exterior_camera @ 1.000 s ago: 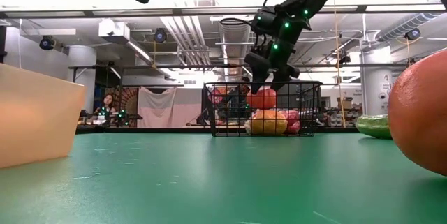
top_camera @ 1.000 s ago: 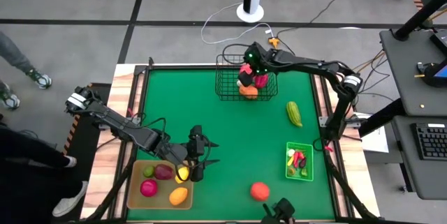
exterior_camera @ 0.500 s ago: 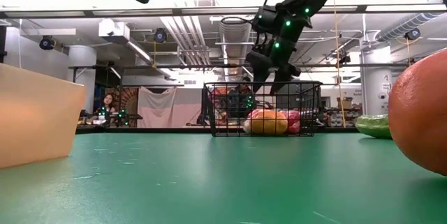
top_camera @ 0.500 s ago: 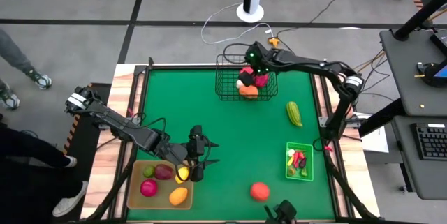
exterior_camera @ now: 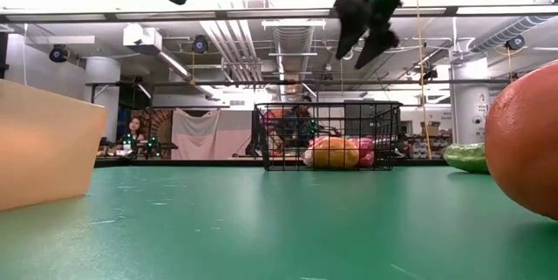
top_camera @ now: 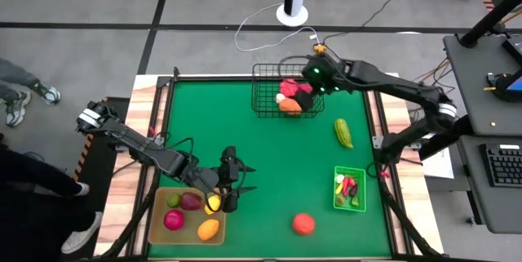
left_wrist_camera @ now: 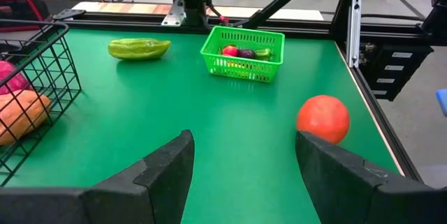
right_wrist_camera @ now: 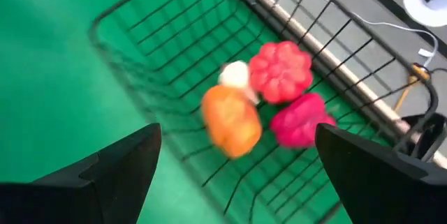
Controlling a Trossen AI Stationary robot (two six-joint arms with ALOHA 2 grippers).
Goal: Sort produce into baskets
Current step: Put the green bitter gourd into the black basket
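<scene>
Near edge of the green surface [top_camera: 269,164]: tan tray [top_camera: 157,228] at the left front corner, holding a green piece [top_camera: 173,201], a dark red piece [top_camera: 192,202], a pink piece [top_camera: 174,219], an orange piece [top_camera: 209,229] and a yellow piece [top_camera: 214,203] at its right rim. Left hand [top_camera: 241,179] hangs just right of the tray, above the yellow piece's side; fingers [left_wrist_camera: 167,168] apart, nothing between them in the left wrist view.

Orange-red ball [top_camera: 303,224] lies alone on the surface at front centre, well apart from the tray and from the green bin [top_camera: 350,203]. The bin sits toward the right front edge with several small pieces inside: red, purple, green, yellow.

Mid right: green cucumber-like piece [top_camera: 343,132] lies loose on the surface between bin and wire basket.

Far edge: black wire basket [top_camera: 265,91] holds an orange piece [right_wrist_camera: 232,120], a ribbed red piece [right_wrist_camera: 281,71], a magenta piece [right_wrist_camera: 298,121] and a small pale piece [right_wrist_camera: 235,75], all bunched near the basket's middle. Right hand [top_camera: 305,95] is raised above the basket's right rim; low view shows it well clear of the basket top. Fingers [right_wrist_camera: 115,165] spread wide, empty
</scene>
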